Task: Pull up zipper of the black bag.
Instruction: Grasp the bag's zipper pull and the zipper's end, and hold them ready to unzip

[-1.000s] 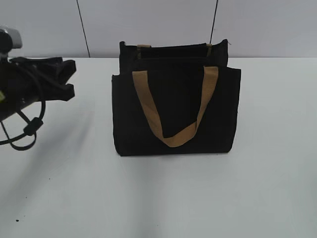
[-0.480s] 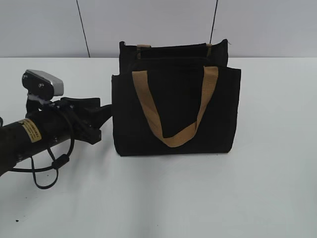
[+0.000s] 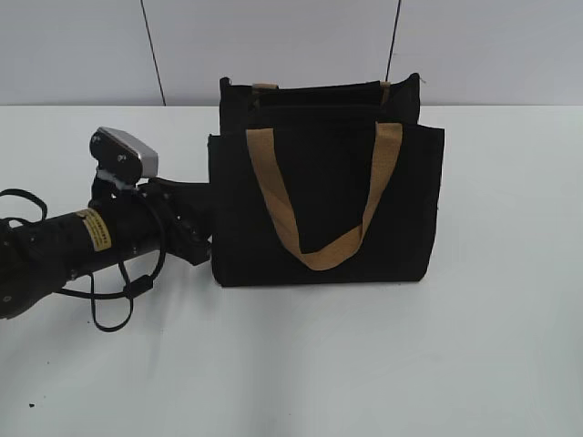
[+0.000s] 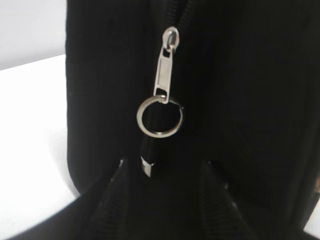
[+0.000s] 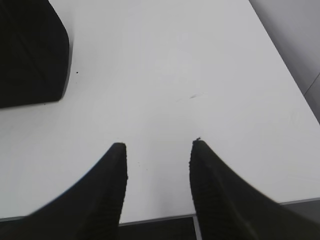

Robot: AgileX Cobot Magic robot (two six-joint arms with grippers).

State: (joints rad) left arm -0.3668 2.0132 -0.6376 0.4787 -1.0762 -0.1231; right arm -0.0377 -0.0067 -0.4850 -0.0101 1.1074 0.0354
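The black bag (image 3: 323,205) stands upright on the white table, its tan handle (image 3: 319,250) hanging down the front. My left gripper (image 3: 202,223) is open and level at the bag's left end, touching or almost touching it. In the left wrist view the zipper's silvery pull tab (image 4: 164,70) hangs on the bag's end (image 4: 250,100) with a metal ring (image 4: 159,116) under it. A short black strip with a silvery tip (image 4: 147,167) hangs lower, between the jaws of my left gripper (image 4: 165,165). My right gripper (image 5: 157,145) is open and empty over the table, out of the exterior view.
The white table (image 3: 383,364) runs in front of the bag and to both sides. A grey wall (image 3: 301,41) stands close behind the bag. In the right wrist view a corner of the bag (image 5: 30,55) is at the upper left and the table's edge (image 5: 165,218) at the bottom.
My left arm has swung in from the far left and moved right. Its gripper now stands against the bag's left end. The bag has not visibly moved.
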